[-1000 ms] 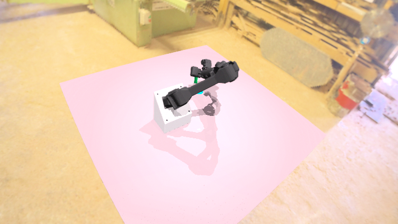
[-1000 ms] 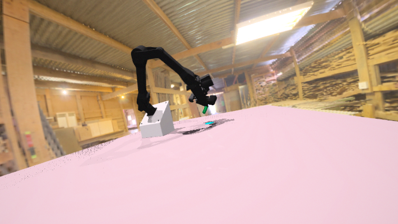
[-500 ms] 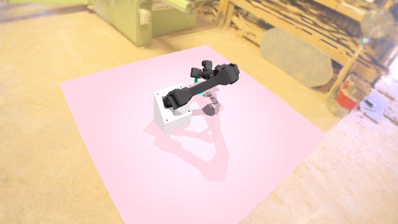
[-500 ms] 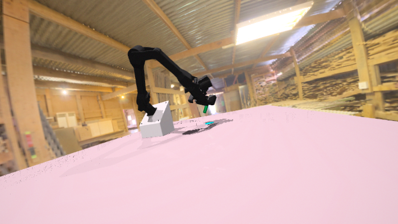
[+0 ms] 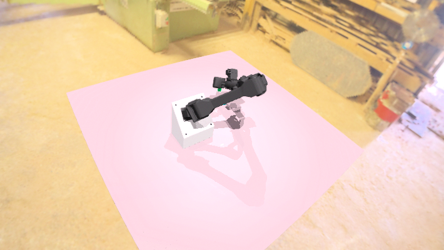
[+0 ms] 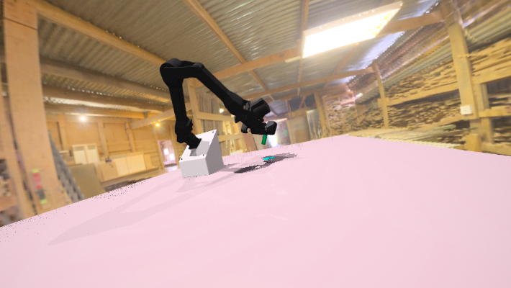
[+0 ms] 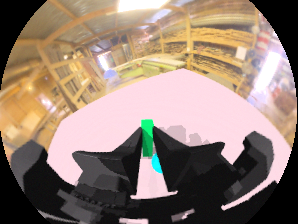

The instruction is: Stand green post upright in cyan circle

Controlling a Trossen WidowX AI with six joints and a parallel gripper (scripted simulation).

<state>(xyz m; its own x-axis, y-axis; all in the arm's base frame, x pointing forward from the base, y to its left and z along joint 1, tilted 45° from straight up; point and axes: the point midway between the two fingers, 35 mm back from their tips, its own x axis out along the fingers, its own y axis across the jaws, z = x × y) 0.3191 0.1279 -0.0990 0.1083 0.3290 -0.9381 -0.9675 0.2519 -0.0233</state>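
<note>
My gripper is shut on the green post. The post hangs nearly upright from the fingers, well above the pink mat. The cyan circle lies on the mat just below and a little beside the post's lower end; only a sliver of it shows in the wrist view, beside the right finger. In the top view the arm hides the circle.
The arm's white base block stands on the mat close to the circle. Dark arm shadows fall on the mat around the circle. Workshop machines and timber racks stand far beyond the mat's edges.
</note>
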